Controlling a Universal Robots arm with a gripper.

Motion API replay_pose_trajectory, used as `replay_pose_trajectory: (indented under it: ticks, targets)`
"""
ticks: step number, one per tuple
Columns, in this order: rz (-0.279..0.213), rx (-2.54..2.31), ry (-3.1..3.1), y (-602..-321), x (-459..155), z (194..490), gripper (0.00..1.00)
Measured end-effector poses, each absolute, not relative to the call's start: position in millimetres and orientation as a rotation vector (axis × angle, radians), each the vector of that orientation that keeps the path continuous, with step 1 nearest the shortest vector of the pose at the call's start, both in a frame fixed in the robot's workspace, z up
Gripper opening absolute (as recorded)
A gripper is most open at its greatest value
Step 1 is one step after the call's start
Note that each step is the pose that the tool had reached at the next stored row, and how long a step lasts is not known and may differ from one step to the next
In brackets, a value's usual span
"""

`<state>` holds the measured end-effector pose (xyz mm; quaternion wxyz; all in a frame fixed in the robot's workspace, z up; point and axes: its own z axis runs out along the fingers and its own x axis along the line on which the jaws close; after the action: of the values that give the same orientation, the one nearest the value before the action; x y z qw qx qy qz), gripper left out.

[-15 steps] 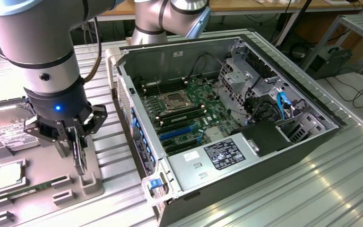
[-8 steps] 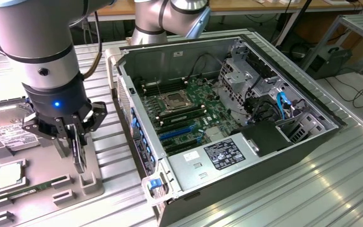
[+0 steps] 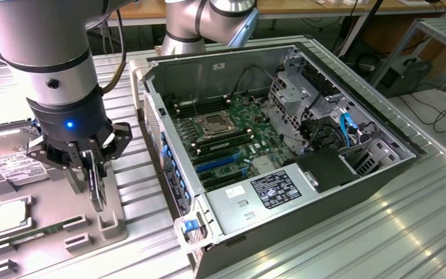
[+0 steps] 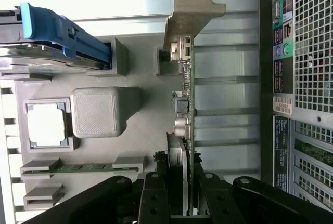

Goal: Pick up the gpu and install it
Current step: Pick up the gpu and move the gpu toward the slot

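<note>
The gripper [image 3: 91,167] is pinching the gpu [image 4: 182,104] between narrowly parted fingers [image 4: 154,203]; beneath them a grey tray [image 3: 53,206] is lying on a ribbed metal table [image 3: 378,232].

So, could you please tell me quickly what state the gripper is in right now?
The gripper: closed on the gpu, which stands on edge.

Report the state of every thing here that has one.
gripper: shut on the gpu.
gpu: upright on edge over the holder tray, clamped.
computer case: on its side, panel off, motherboard exposed.
hard drive: resting in the holder tray.
RAM stick: lying in a holder tray slot.
</note>
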<state>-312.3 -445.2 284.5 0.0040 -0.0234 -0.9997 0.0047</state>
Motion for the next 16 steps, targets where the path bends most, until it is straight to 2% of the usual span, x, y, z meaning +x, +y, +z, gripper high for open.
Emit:
replay_pose_trajectory:
  ticks: [16]
  targets:
    - [0.015,-0.073,-3.131,-445.3,-311.0,293.4,0.28]
